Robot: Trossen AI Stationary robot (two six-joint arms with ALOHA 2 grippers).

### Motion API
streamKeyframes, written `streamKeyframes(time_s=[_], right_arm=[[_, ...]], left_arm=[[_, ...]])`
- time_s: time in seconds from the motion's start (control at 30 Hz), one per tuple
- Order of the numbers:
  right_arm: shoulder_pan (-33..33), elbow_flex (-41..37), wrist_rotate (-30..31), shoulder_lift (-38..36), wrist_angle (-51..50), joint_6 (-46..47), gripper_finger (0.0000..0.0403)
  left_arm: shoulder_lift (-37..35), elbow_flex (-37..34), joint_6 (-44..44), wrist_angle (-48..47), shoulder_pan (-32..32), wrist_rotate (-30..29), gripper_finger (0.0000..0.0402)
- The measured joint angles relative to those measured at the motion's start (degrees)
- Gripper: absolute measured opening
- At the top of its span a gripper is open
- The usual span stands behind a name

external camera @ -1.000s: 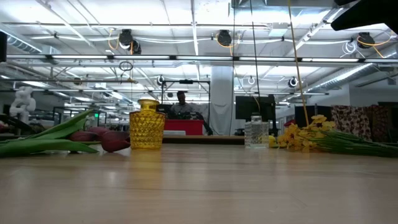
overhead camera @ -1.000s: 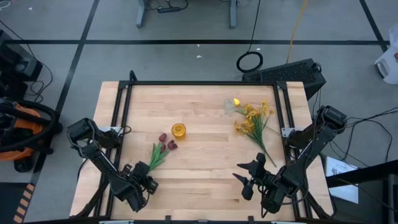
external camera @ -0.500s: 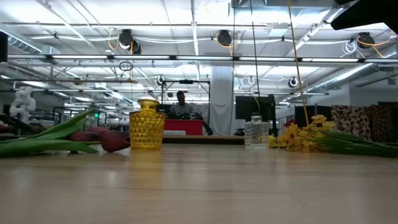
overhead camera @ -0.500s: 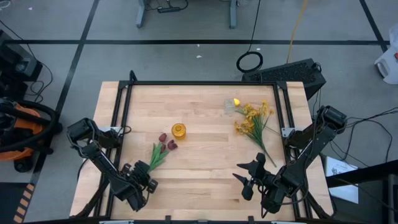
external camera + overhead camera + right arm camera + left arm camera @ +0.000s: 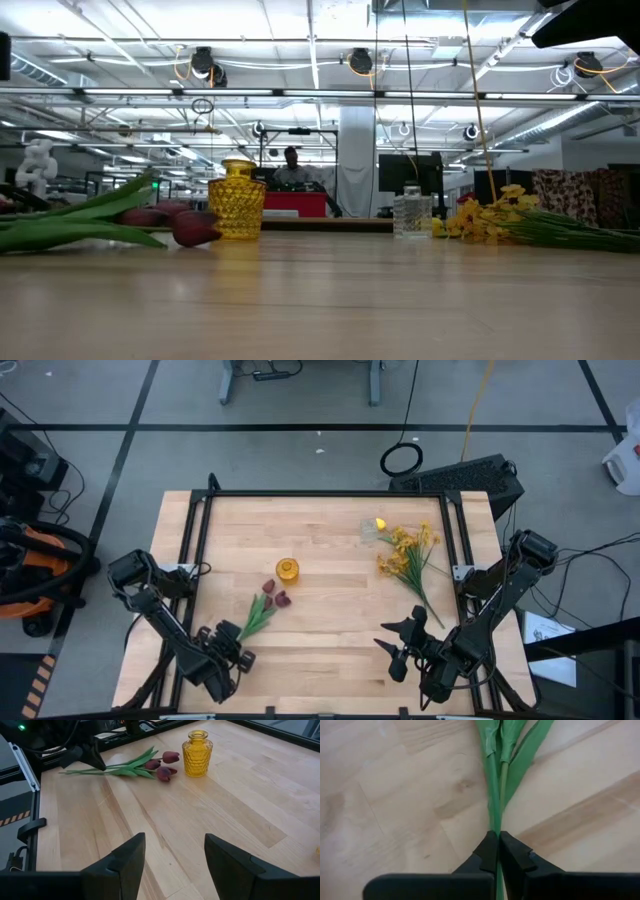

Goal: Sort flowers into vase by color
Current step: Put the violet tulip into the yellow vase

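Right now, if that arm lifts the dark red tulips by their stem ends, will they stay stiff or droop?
The left gripper is shut on the thin green stems of the dark red artificial tulips. Held so far from the heads, they will probably sag a little. They look light, so the grip should hold. The bunched stems may fan apart or twist.

Grey floor (image 5: 300, 450) with dark lines surrounds the wooden table (image 5: 330, 640); ceiling lights (image 5: 360, 62) glow overhead, and a person (image 5: 292, 165), perhaps seated, shows behind.

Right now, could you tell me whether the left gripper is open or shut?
Shut: the left gripper has its fingers pinched on the red tulips' green stems.
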Motion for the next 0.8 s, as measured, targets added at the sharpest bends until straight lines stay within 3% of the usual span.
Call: streamKeyframes(time_s=[0.47, 0.8], right_arm=[[-0.02, 0.00, -0.02, 0.00, 0.39, -0.02, 0.0196], [0.00, 0.00, -0.02, 0.07, 0.70, -0.01, 0.0196]], left_arm=[[0.00, 4.92, 0.44, -5.30, -0.06, -0.21, 0.0014], [2.97, 4.92, 1.62, -4.97, -0.07, -7.71, 0.0029]])
